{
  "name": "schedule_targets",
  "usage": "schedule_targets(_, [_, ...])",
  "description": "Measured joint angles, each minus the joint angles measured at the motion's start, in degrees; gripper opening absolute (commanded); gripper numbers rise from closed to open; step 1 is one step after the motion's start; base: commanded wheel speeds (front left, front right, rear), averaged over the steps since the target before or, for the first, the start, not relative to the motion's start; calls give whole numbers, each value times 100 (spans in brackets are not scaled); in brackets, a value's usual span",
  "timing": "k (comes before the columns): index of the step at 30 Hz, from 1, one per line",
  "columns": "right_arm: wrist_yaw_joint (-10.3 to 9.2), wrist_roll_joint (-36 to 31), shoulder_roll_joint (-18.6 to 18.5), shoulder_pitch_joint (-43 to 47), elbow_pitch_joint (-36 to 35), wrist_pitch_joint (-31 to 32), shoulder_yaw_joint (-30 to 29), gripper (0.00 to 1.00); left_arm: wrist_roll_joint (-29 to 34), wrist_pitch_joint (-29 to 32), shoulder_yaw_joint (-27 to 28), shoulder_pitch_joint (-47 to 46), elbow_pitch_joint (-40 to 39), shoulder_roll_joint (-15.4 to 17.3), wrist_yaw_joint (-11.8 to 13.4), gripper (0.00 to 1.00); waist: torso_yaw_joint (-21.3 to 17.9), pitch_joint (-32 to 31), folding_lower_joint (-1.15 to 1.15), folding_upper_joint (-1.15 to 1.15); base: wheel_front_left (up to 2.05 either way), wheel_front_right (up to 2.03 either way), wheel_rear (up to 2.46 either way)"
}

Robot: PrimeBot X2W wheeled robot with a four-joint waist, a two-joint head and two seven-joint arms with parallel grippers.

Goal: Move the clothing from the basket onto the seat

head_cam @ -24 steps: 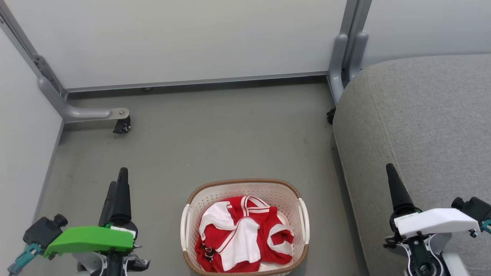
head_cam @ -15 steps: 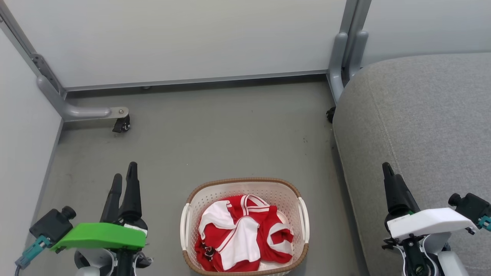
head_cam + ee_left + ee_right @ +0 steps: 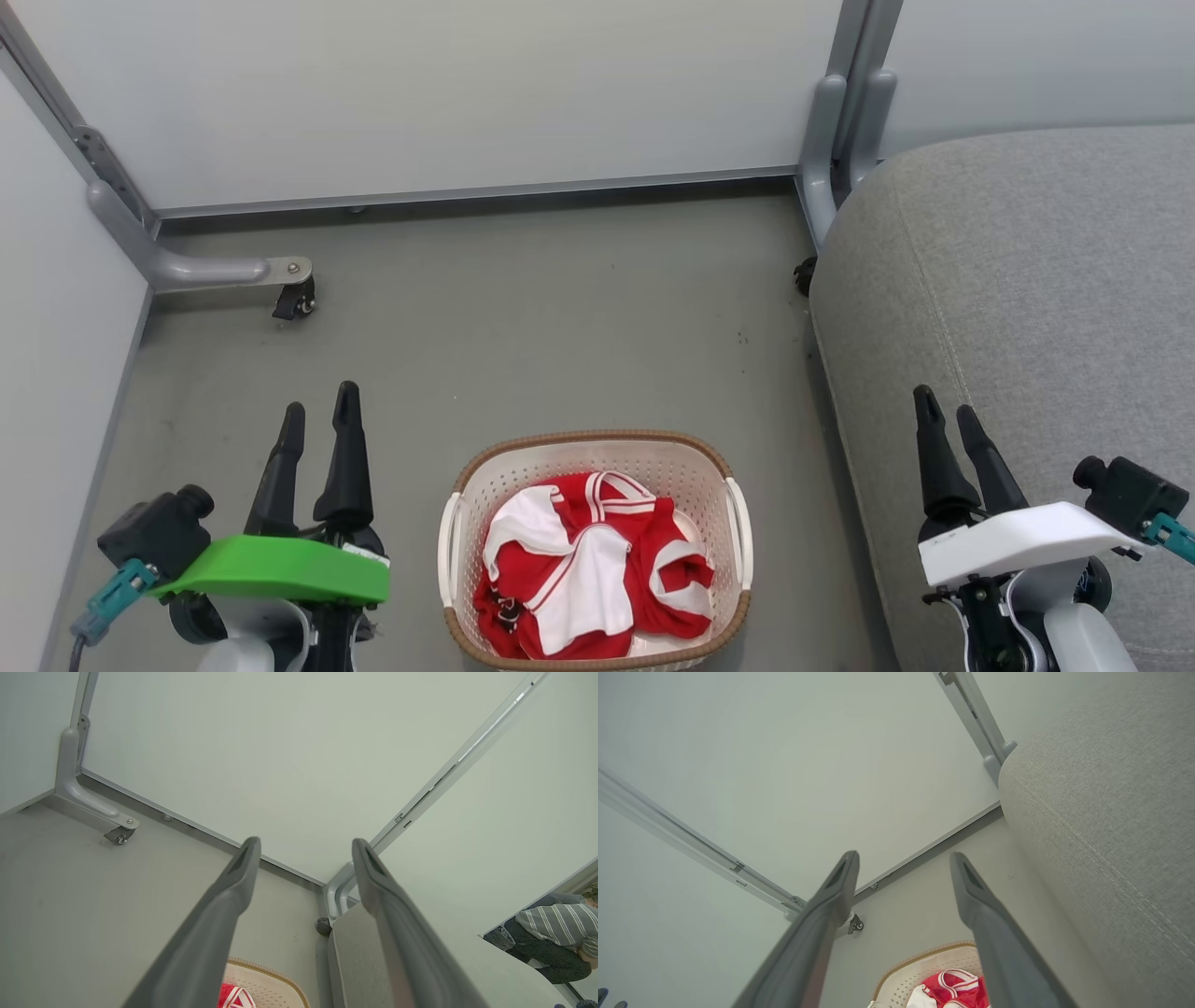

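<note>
My left gripper: fingers spread wide and empty, over bare floor just left of the basket.
My right gripper: also spread wide and empty, at the near left edge of the seat.
Jersey: a crumpled red-and-white heap inside the basket, between my two arms. Nothing lies on the seat yet.
Risk, pinch: the folds are loose and layered. A shallow grab may take one flap, and the rest could drag or drop.
Risk, basket: it looks like light plastic on a smooth floor. A fingertip catching the perforated wall or woven rim could slide or tip it.
Risk, drop-off: the cushion's edge is rounded, so cloth laid too near it may slip to the floor.
Risk, arms: if both go into one small basket, my fingers could knock together.
Floor: grey and smooth, with a few dark specks.
Seat surface: light-grey woven fabric with a stitched seam. It stands right of the basket with a strip of floor between.
Room: pale partition panels on grey posts with a caster foot.
Beyond: a person in a striped top.
</note>
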Motion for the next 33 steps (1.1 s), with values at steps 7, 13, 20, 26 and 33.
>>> schedule_targets(7, [1, -504, -5, 3, -78, -132, 68, 100, 519, -121, -130, -5, -54, 2, 2, 100, 5, 9, 0, 0, 0, 0, 0])
schedule_targets(13, [1, -901, -8, 12, -145, -225, 110, 100, 927, -211, -203, -6, -85, 4, 9, 100, 6, 9, 0, 0, 0, 0, 0])
schedule_targets(20, [1, -1284, -13, 88, -276, -331, 71, 100, 1334, -309, -294, -5, -111, 7, 9, 100, 17, -9, 0, 0, 0, 0, 0])
schedule_targets(26, [1, -1612, -14, 108, -341, -405, 80, 100, 1645, -396, -341, -3, -121, 9, 10, 100, 31, -19, 0, 0, 0, 0, 0])
schedule_targets(33, [1, -1942, -16, 113, -401, -499, 94, 100, 1929, -480, -380, 2, -99, 12, 19, 100, 40, 2, 0, 0, 0, 0, 0])
